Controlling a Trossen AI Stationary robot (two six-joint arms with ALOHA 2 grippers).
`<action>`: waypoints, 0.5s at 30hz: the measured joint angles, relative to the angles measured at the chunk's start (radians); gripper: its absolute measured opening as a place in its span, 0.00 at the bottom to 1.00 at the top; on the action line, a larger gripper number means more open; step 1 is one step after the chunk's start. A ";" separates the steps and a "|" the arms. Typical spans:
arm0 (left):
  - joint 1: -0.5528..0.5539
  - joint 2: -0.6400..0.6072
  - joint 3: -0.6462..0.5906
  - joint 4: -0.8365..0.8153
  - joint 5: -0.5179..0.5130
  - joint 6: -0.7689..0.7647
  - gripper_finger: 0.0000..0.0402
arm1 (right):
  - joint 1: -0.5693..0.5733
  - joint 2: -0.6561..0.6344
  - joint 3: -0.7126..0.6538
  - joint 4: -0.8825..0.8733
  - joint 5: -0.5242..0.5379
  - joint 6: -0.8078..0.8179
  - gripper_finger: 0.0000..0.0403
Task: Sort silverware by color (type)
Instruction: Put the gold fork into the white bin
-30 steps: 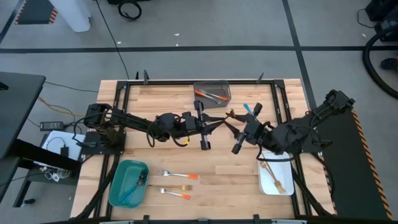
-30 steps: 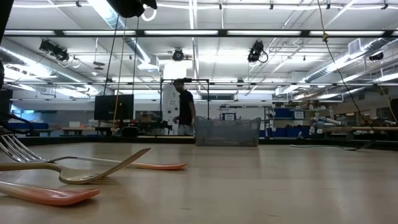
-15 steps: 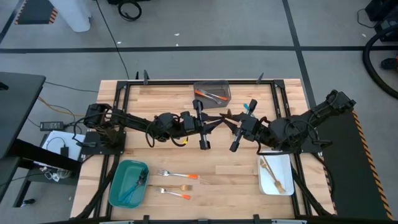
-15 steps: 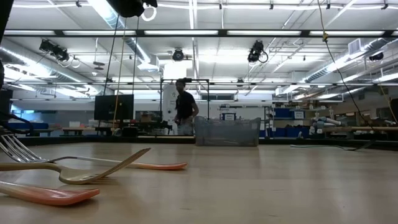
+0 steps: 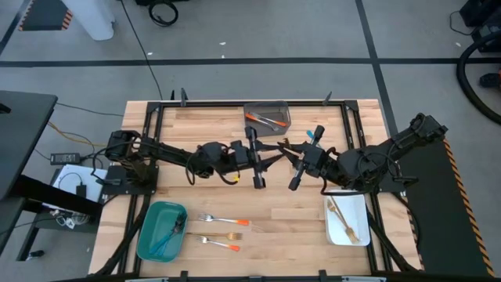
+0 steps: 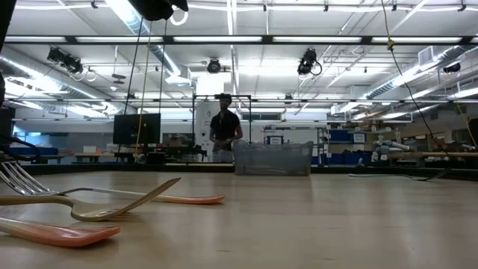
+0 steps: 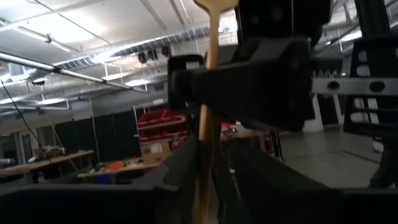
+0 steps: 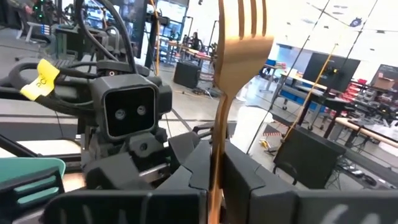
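Observation:
A gold fork (image 8: 239, 37) of the silverware hangs in the air above the table's middle, between my two grippers. My right gripper (image 8: 216, 186) comes in from the right and is shut on it. My left gripper (image 7: 208, 186) faces it from the left, open, with the fork's handle end (image 7: 205, 124) between its fingers. In the high view the two grippers meet at the fork (image 5: 284, 146). Two orange-handled forks (image 5: 223, 221) (image 5: 219, 240) lie flat on the table near the front. My right gripper pinches the gold fork's stem (image 8: 216, 149) between its two fingers, below the tined head. The fingers come level from the table's right side. The fork is lifted clear of the table. My left gripper's fingers (image 7: 180, 180) flank the handle; whether they touch it cannot be told.
A grey bin (image 5: 267, 116) with orange-handled pieces stands at the far edge. A teal bin (image 5: 161, 229) sits at the near left and a white bin (image 5: 347, 223) with gold pieces at the near right. A person (image 6: 224, 134) stands in the room beyond the table.
My right gripper has moved a little toward the table's left, up to my left gripper, and has shut on the gold fork. The fork has stayed in the air between the two grippers. The person in the background has turned about.

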 joint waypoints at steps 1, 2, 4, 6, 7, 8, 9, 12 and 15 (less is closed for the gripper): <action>0.000 0.000 0.000 -0.011 0.000 0.000 0.30 | 0.000 0.000 0.000 -0.003 0.001 0.001 0.07; 0.000 -0.003 0.000 -0.031 0.000 -0.001 0.32 | 0.000 0.000 0.000 -0.007 0.001 0.005 0.07; 0.000 -0.012 0.000 -0.090 0.000 -0.006 0.34 | 0.000 0.000 0.000 -0.022 0.001 0.024 0.07; 0.000 -0.016 0.000 -0.142 0.000 -0.012 0.36 | 0.001 0.000 0.000 -0.044 0.006 0.036 0.07; 0.000 -0.023 0.000 -0.180 0.000 -0.019 0.36 | 0.003 0.000 0.000 -0.054 0.011 0.038 0.07; 0.000 -0.025 0.000 -0.206 0.000 -0.032 0.36 | 0.003 0.000 -0.001 -0.062 0.013 0.045 0.07; 0.000 -0.026 0.000 -0.232 0.000 -0.041 0.36 | 0.004 0.000 -0.001 -0.070 0.013 0.061 0.07; -0.002 -0.026 0.000 -0.328 0.000 -0.075 0.36 | 0.004 0.000 -0.001 -0.104 0.012 0.093 0.07; -0.006 -0.029 0.000 -0.419 -0.002 -0.081 0.36 | 0.004 0.000 -0.001 -0.136 0.011 0.142 0.07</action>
